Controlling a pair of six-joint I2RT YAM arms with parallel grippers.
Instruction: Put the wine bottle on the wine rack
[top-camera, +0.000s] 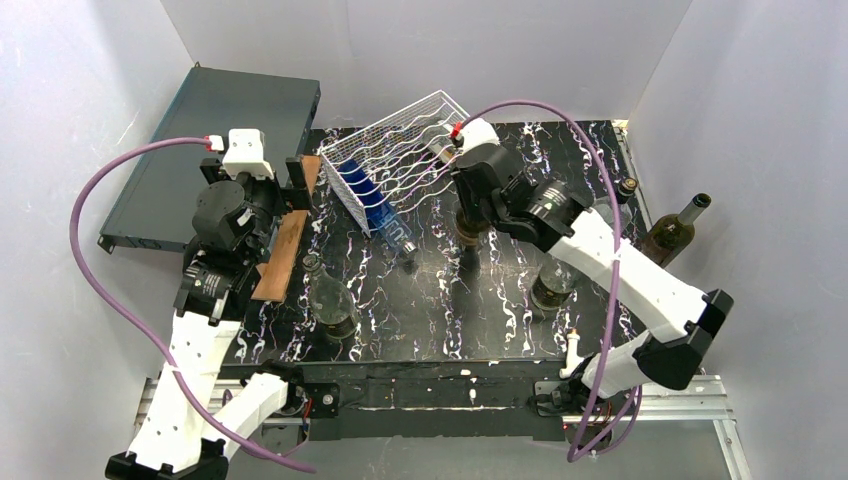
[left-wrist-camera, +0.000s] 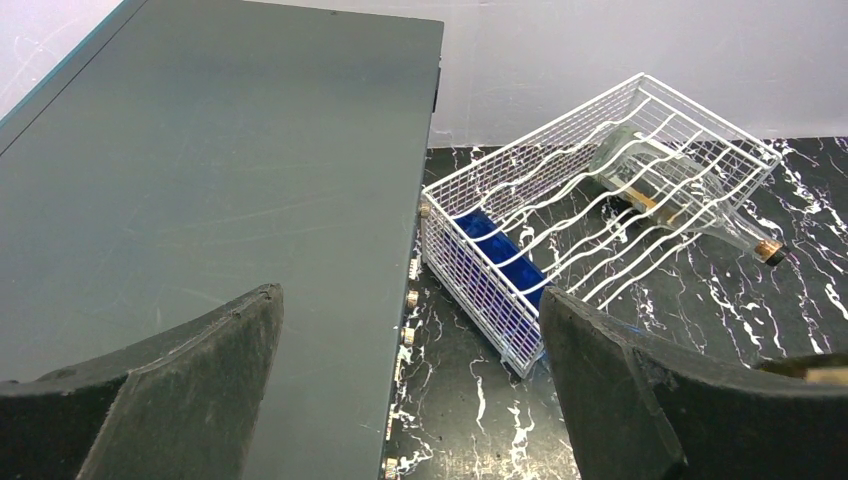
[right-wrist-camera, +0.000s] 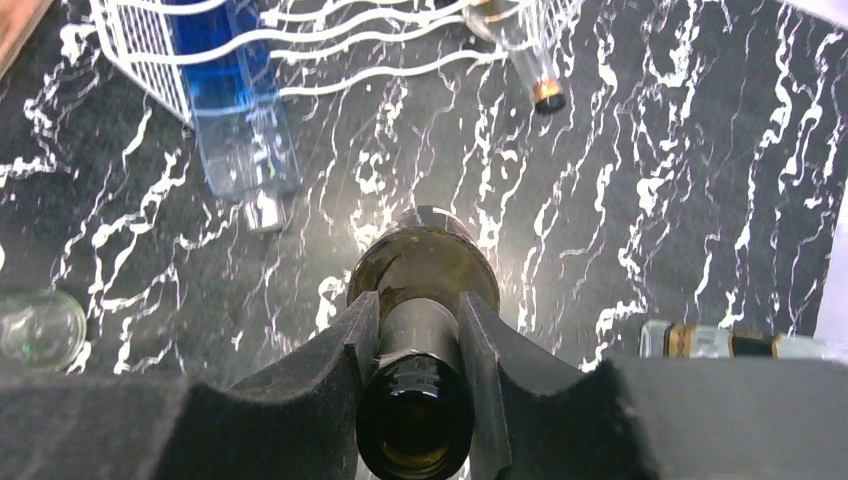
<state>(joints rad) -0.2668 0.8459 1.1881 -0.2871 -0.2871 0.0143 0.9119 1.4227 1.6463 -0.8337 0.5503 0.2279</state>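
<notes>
Wine bottle (right-wrist-camera: 420, 270), dark glass, is held upright just above black marbled table (right-wrist-camera: 700, 200) near wine rack (left-wrist-camera: 480, 285); long axis vertical, mouth up. Right gripper (right-wrist-camera: 418, 305) clamped on its neck: we see this in right wrist view. Rack holds blue bottle (left-wrist-camera: 500, 245) and clear bottle (left-wrist-camera: 650, 175), both lying down. Left gripper (left-wrist-camera: 410, 300) jaws wide apart, empty, at flat grey box (left-wrist-camera: 220, 180) edge.

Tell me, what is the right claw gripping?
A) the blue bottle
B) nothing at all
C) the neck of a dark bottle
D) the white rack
C: in the right wrist view, the right claw is closed on either side of the neck of the upright dark bottle.
</notes>
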